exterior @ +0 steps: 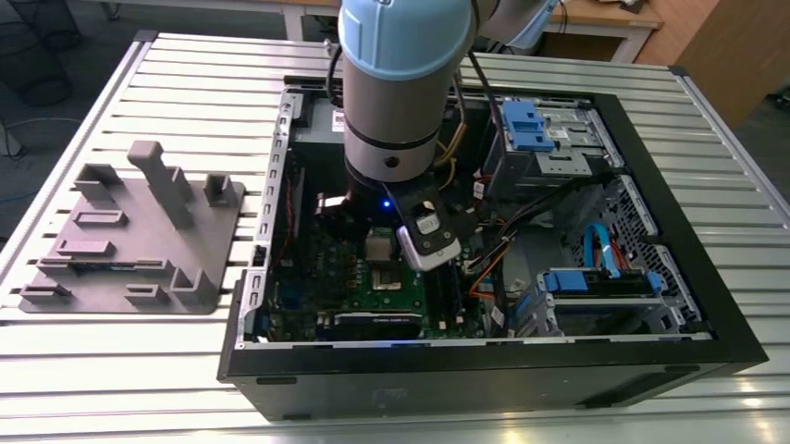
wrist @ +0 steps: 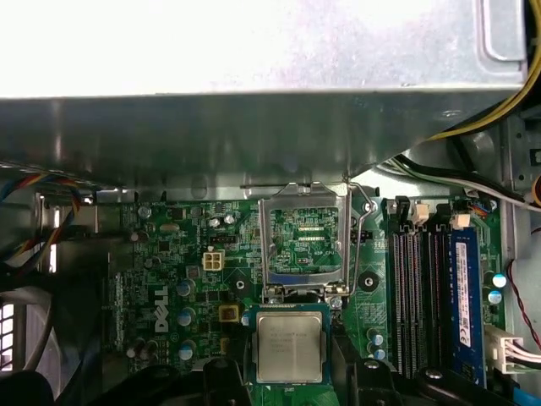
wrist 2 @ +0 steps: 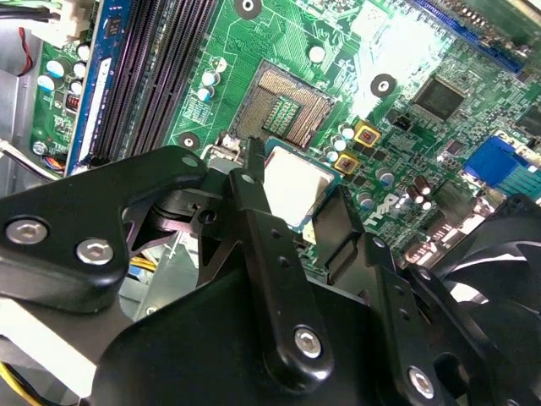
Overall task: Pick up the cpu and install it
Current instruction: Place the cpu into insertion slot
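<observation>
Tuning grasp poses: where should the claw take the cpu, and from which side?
Take the cpu by two opposite thin edges, coming straight down from above its metal top. It's a flat square, so only the rim gives purchase, and an edge pinch likely keeps the underside free for the socket. The claw holds it that way here.

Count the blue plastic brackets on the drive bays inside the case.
2. One blue bracket sits on the far drive bay, the other on the near bay at the exterior view's right. The arm may hide more.
</observation>
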### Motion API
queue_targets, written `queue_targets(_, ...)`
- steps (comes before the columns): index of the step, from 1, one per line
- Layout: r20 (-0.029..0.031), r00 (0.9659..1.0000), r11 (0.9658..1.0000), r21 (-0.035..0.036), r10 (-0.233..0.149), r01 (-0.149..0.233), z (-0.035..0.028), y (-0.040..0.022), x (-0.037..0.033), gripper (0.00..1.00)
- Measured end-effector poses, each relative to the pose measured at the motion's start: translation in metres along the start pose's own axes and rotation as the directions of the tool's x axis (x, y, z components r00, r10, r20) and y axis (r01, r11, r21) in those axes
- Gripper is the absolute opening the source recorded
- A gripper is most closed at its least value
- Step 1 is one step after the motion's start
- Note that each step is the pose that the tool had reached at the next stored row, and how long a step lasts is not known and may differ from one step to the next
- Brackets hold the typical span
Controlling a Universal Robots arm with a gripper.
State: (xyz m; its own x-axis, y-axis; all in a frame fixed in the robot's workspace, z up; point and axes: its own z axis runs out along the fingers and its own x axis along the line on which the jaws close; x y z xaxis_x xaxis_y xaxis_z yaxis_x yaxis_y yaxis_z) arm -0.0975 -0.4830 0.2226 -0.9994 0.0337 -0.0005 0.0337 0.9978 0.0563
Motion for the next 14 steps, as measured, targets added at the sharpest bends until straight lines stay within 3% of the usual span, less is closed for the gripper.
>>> queue_targets(7, 0.0000, 1.0000, 1.0000, -0.0005, 0.000, 0.000, 0.0027, -0.0074, -0.0003, 0.47)
queue_targets(14, 0.0000, 1.0000, 1.0000, -0.0014, 0.000, 0.000, 0.0107, -0.0150, -0.0026, 0.47)
